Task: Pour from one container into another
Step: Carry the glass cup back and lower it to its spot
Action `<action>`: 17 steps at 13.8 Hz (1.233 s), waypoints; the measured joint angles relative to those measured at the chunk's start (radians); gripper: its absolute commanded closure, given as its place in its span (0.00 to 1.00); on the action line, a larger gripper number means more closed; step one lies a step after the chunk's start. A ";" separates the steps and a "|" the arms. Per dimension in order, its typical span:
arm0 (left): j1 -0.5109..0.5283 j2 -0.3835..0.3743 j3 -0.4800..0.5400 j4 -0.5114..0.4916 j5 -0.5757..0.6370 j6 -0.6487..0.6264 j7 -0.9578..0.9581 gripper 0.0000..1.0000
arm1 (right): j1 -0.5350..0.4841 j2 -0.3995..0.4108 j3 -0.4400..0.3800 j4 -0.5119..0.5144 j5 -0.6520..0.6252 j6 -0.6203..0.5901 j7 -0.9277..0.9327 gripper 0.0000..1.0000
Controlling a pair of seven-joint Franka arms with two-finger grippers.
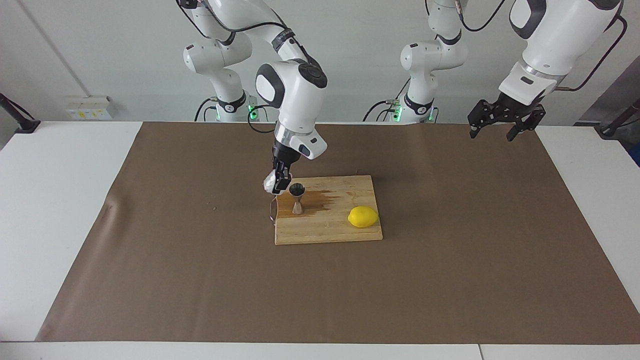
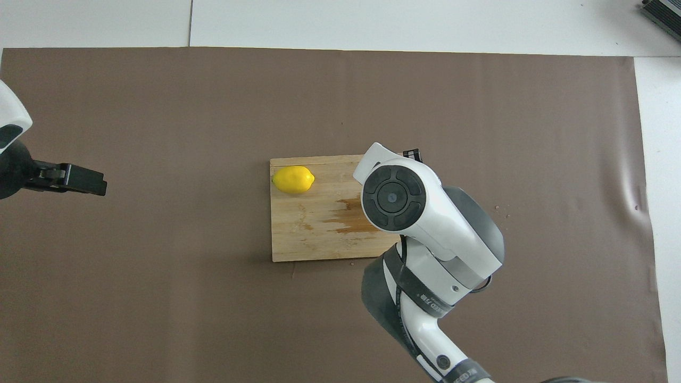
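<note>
Your right gripper [image 1: 280, 186], clamped on the small clear faceted glass cup [image 1: 270, 184], holds it beside the shiny steel hourglass jigger [image 1: 297, 198], apparently for pouring; your left gripper [image 1: 501, 121] waits, fingers apart.

A wooden cutting board [image 1: 340, 227] sits mid-frame on a brown mat [image 1: 450, 260] spread across the white worktop [image 1: 55, 200]. A yellow lemon [image 1: 363, 217] rests on the board's lower right part; a dark wet stain [image 1: 320, 200] marks its upper portion.

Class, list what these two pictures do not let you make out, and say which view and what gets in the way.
- Overhead view: the glass cup and the jigger are hidden under the right arm.
- Facing view: whether liquid remains in the cup, too small to tell.
- Facing view: the jigger's fill level, too small.
</note>
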 measured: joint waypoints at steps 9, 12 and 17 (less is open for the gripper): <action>0.000 0.000 0.000 0.000 0.000 0.000 0.000 0.00 | -0.125 0.002 0.000 -0.007 0.134 -0.013 -0.104 1.00; 0.000 0.000 0.000 0.000 0.000 0.000 0.000 0.00 | -0.183 0.005 -0.001 -0.019 0.203 -0.013 -0.165 1.00; 0.000 0.000 0.000 0.000 0.000 0.000 0.000 0.00 | -0.308 0.007 -0.001 -0.066 0.337 0.011 -0.324 1.00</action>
